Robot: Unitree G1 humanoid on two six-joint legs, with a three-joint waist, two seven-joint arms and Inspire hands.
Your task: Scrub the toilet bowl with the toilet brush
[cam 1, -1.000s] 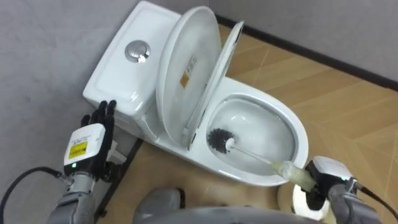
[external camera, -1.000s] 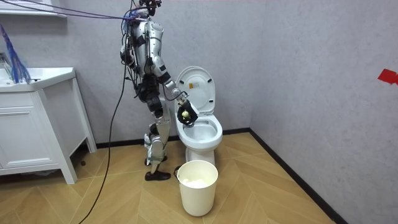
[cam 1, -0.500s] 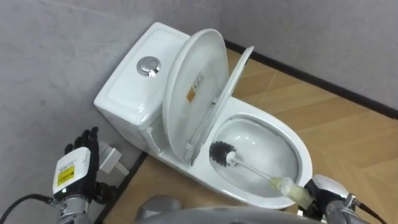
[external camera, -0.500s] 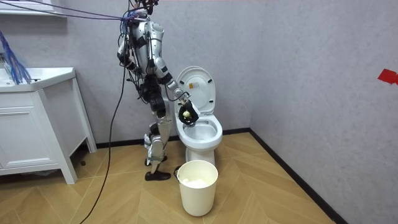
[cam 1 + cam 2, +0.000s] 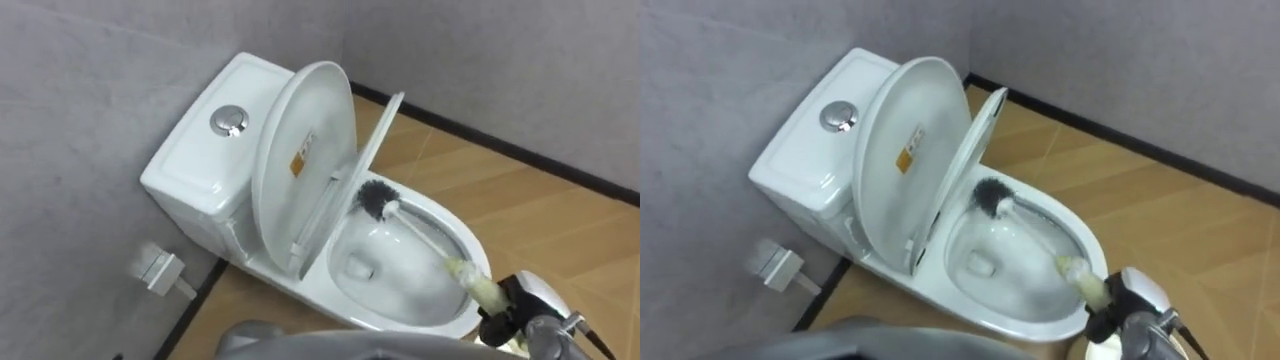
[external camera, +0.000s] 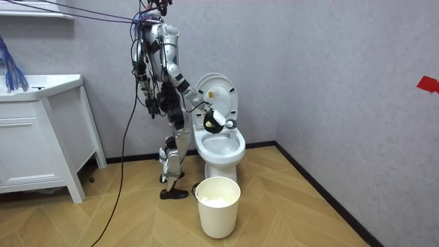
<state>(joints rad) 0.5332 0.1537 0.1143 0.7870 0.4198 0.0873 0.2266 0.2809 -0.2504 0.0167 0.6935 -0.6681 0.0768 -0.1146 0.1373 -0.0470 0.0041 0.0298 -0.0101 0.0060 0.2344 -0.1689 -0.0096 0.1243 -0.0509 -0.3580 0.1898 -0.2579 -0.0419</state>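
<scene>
The white toilet stands against the grey wall with its lid and seat both tipped up. A toilet brush with a dark bristle head is lifted out of the bowl, its head above the rim by the raised seat. Its white shaft slants down to a pale yellow grip. My right hand is shut on that grip at the bowl's near right rim. In the room view I stand close beside the toilet. My left hand hangs low at my side.
A white bucket stands on the wooden floor in front of the toilet. A white cabinet is at the room view's left. A small white wall fitting sits low beside the tank. A dark skirting strip runs along the wall.
The brush head has moved from down in the bowl up to above its rim by the seat. My left hand has dropped out of the eye view. The camera has shifted.
</scene>
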